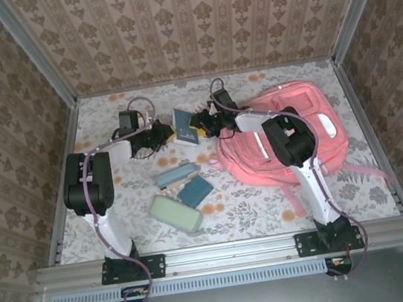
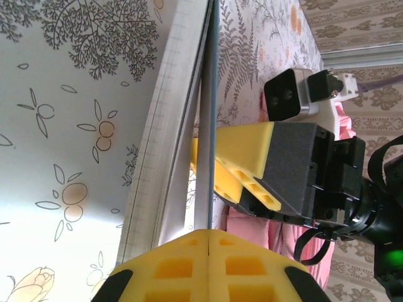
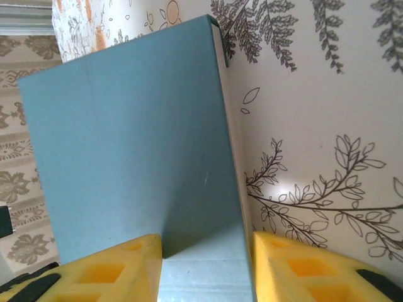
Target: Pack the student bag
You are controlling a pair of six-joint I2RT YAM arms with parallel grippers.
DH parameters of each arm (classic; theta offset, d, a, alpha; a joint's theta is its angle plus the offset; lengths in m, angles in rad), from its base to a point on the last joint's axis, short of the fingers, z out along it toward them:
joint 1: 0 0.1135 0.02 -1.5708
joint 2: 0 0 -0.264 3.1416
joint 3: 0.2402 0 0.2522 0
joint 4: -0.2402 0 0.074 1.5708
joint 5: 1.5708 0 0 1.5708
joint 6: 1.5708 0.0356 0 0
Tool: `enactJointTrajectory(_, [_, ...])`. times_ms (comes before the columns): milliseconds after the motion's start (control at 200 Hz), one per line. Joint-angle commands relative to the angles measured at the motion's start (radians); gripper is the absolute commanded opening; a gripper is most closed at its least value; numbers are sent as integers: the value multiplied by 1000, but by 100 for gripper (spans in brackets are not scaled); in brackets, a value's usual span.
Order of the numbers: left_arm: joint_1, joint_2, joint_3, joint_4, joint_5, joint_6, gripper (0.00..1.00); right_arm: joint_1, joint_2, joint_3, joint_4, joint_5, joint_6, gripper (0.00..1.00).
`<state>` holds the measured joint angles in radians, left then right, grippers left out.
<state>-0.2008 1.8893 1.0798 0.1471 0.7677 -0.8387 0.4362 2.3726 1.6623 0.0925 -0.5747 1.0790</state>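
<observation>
Works at blue book (image 1: 185,127) from two sides: with left hand (image 1: 160,134) pinched tight on the thin cover edge, with right hand (image 1: 199,121) part open at it. Leaves pink student bag (image 1: 303,99) flat on floral tabletop (image 1: 254,205), just right of book.

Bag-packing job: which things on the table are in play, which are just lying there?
In play: student bag; teal book, left gripper shut on it, right gripper astride it.
Lying untouched: grey-blue case; dark teal pouch; pale green pencil case. Likely to be packed later.
</observation>
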Motion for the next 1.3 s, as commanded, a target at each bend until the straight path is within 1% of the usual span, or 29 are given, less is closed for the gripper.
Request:
enactJointTrajectory(0, [2,5,-16,45,33,-4,0,18,-32,-33,53,-79,56,37])
enactJointTrajectory(55, [2,5,-15,48,33,-3,0,18,-33,-36,62,-82,57,34])
enactJointTrajectory(230, [2,2,-9,30,26,9,0,17,-35,-39,64,-83,61,35])
enactJointTrajectory(265, [1,2,-5,16,20,17,0,16,-36,-41,62,-82,62,38])
enactJointTrajectory(310, [2,0,-7,13,16,24,0,16,-42,-39,52,-78,59,48])
enactJointTrajectory(330, [1,-1,-9,13,14,22,0,16,-45,-39,45,-76,55,51])
enactJointTrajectory(460, [8,-6,-21,56,30,-17,0,14,-75,-59,3,-60,18,57])
enactJointTrajectory(520, [9,-11,-19,63,31,-23,0,9,-99,-88,3,-47,10,57])
enactJointTrajectory(565, [9,-12,-15,60,30,-23,0,6,-115,-113,19,-40,10,54])
enactJointTrajectory(660, [9,-7,-13,59,31,-25,0,-3,-140,-155,60,-36,29,51])
enactJointTrajectory(800, [9,-2,-17,71,30,-33,0,-7,-156,-190,111,-53,62,47])
enactJointTrajectory(875, [9,-2,-19,71,27,-34,0,-7,-180,-213,98,-29,63,48])
enactJointTrajectory(955, [9,-4,-24,74,23,-36,0,-7,-224,-235,35,39,28,53])
enactJointTrajectory(1015, [9,-4,-26,74,18,-37,0,-6,-238,-240,18,52,15,54])
enactJointTrajectory(1095, [10,-1,-26,80,19,-41,0,-7,-235,-234,28,35,22,53])
enactJointTrajectory(1150, [10,3,-24,86,23,-45,0,-5,-219,-233,75,2,58,48])
enactJointTrajectory(1230, [9,7,-24,91,26,-48,0,3,-195,-231,140,-27,106,47])
enactJointTrajectory(1295, [9,7,-26,92,27,-48,0,13,-180,-209,124,-33,104,46])
